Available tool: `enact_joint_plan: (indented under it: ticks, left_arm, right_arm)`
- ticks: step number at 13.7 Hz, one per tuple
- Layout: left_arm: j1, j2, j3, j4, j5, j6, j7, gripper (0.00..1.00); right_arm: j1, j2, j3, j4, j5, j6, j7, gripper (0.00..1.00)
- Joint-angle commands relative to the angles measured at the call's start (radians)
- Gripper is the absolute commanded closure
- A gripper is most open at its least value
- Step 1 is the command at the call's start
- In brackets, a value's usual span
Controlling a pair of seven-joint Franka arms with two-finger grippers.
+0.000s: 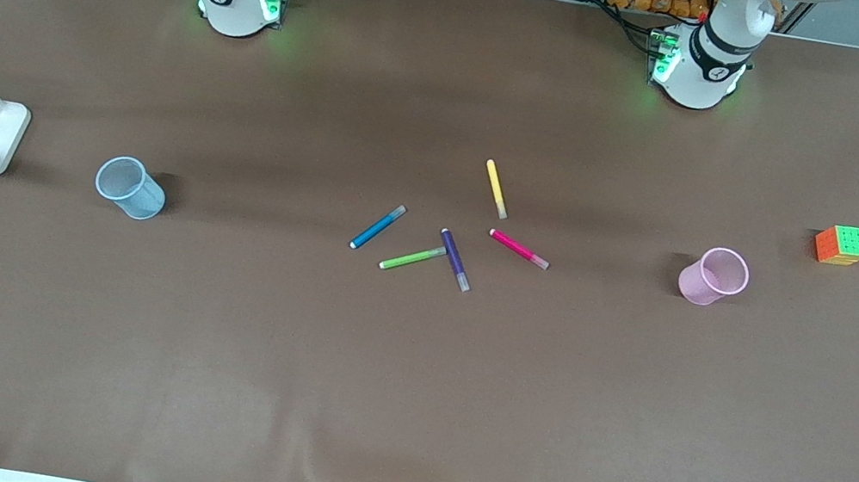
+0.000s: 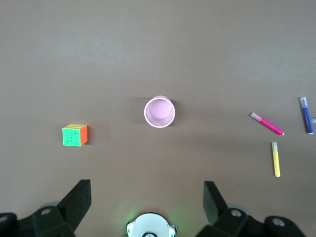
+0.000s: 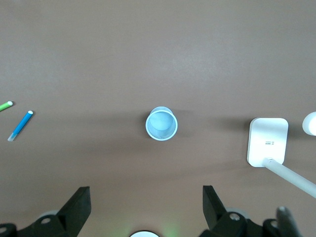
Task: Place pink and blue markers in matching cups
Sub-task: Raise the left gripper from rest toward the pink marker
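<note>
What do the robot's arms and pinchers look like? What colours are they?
Both arms are smooth, rounded and white, each with a black ring and glowing green lights near its base. Black cables run from the bases. The left gripper and right gripper each have two chunky black fingers with slanted tips. The grippers do not show in the front view.

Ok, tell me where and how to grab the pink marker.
Grip the pink marker at mid-barrel, coming straight down from above with the jaws set across its length. It lies flat on the table, clear of the purple marker and yellow marker, so there looks to be room on both sides. The left gripper, open, seems better placed.
</note>
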Motion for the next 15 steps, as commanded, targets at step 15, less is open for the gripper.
enact_joint_plan:
  ticks: [15]
  left_arm:
    - [-0.008, 0.032, -0.023, -0.131, -0.092, 0.022, -0.164, 0.00]
  right_arm:
    - [-0.028, 0.041, 0.013, 0.017, -0.014, -0.007, -0.017, 0.00]
